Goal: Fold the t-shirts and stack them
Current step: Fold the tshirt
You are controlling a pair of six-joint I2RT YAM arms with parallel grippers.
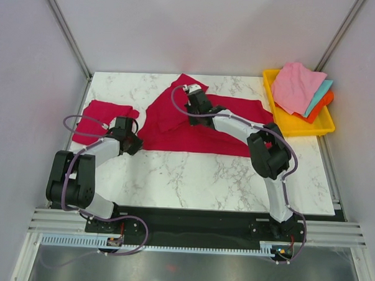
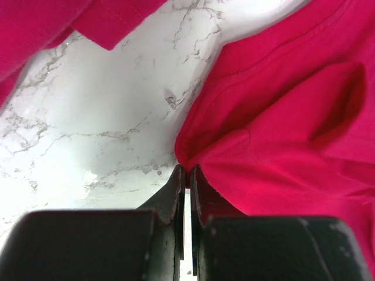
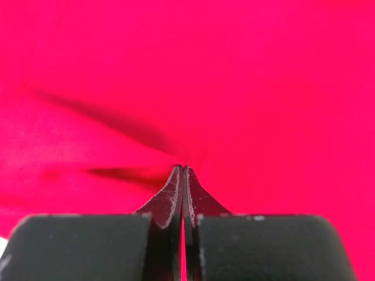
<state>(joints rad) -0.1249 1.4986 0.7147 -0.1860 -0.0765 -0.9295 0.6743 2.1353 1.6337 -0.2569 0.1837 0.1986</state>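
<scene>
You have the marble table (image 1: pixel 192 178) with the spread t-shirt (image 1: pixel 169 130) lying rumpled across its far middle, one flap reaching up toward the back edge. The folded t-shirt (image 1: pixel 98 115) lies at the far left, apart from the spread one, with bare marble between them. At the far right corner sits the yellow tray (image 1: pixel 300 128), holding a pink cloth (image 1: pixel 295 86) over teal and orange ones. Your right gripper (image 1: pixel 189 91) is at the spread t-shirt's middle. Its wrist view shows the fingers (image 3: pixel 167 196) pressed together on red cloth, with creases running out from the tips. Your left gripper (image 1: pixel 134 141) is at that shirt's near-left corner, its fingers (image 2: pixel 173 193) nipped together on the edge.
</scene>
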